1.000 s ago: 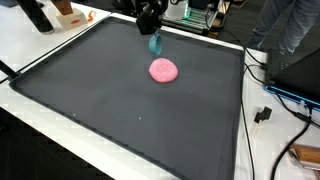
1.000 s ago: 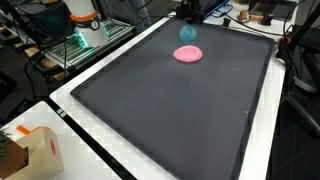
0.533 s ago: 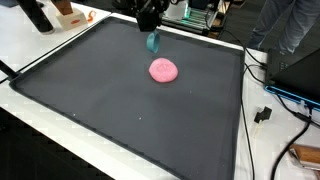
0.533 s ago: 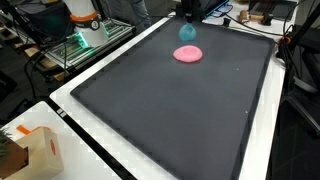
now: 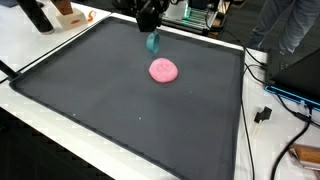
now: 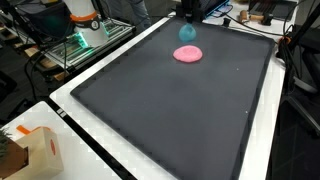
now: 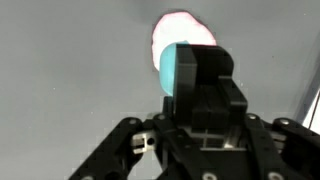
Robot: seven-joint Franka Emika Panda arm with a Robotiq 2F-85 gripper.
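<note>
Dark mat (image 5: 120, 110) over a white desk (image 5: 35, 48); above its far part, end effector (image 5: 152, 34) clamped on a teal object (image 5: 154, 44), perhaps a small cup, held off the surface; pink disc (image 5: 163, 70) flat on the mat nearby.

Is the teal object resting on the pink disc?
No: in an exterior view the teal object hangs in the gripper, with bare black mat showing between it and the pink disc.
</note>
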